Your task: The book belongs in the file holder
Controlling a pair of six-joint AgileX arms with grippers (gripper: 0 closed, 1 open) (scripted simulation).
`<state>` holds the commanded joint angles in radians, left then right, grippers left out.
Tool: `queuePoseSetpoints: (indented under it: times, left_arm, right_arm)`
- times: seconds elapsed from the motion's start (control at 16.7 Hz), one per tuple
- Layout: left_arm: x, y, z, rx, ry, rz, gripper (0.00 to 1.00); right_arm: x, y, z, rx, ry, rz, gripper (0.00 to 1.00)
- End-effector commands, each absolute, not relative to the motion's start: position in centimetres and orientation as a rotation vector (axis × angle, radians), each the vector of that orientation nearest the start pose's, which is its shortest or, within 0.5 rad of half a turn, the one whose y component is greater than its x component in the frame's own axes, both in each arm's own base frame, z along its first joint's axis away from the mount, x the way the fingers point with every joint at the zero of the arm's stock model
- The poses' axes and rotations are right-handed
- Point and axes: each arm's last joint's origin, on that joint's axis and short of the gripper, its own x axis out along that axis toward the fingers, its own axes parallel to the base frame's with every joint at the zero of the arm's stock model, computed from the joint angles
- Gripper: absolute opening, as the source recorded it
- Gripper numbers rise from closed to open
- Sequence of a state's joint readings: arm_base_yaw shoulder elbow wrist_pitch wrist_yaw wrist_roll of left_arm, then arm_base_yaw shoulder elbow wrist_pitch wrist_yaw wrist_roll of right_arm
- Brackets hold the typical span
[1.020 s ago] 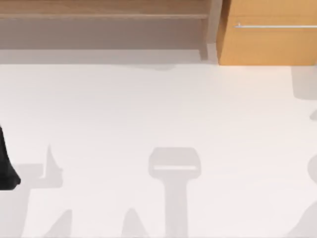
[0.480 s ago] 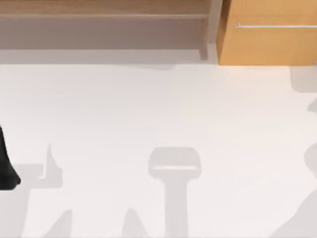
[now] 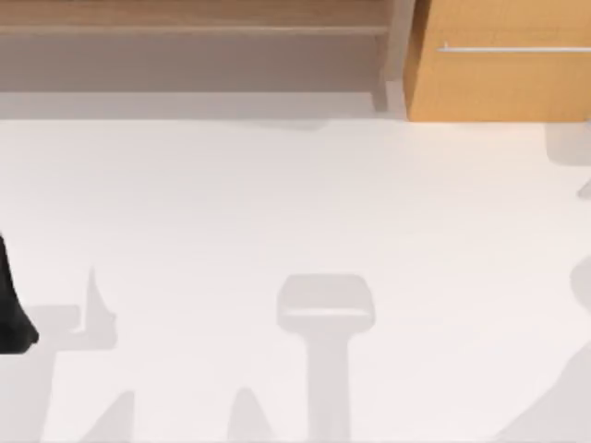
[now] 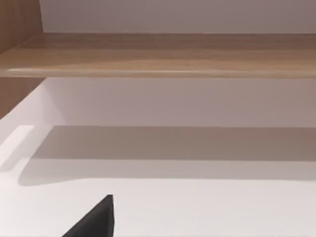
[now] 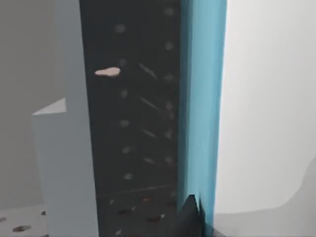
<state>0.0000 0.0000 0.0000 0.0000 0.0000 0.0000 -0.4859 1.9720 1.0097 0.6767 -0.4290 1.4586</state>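
Close before the right wrist camera, one blue book [image 5: 202, 98] stands upright against the dark perforated inside of one pale grey file holder [image 5: 69, 148]. Whether the right gripper's jaws grip it, I cannot tell. Left arm [image 3: 11, 305] sits at the white table's [image 3: 295, 212] left edge, below one wooden shelf [image 3: 194, 28] and one drawer [image 3: 499, 74].

Teal book [image 5: 202, 98]; dark (speckled) holder [image 5: 133, 123]; white table [image 3: 277, 203].

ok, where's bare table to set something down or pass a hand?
Free: the white table, from the wooden shelf and cabinet at the back to the near edge. Left arm at its left edge. Crowded: in the right wrist view, the book sits right beside the file holder.
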Motion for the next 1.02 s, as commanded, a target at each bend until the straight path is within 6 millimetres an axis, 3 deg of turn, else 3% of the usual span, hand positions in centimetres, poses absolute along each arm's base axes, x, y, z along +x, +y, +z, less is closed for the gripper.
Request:
queuePoseSetpoints:
  times: [0.66, 1.02]
  left_arm:
    - [10.57, -0.12, 16.00, 0.000, 0.000, 0.000, 1.00]
    - [10.57, -0.12, 16.00, 0.000, 0.000, 0.000, 1.00]
  right_arm:
    - [36.97, -17.72, 14.83, 1.564, 0.190, -0.224, 0.98]
    - [36.97, -17.72, 14.83, 1.564, 0.190, -0.224, 1.00]
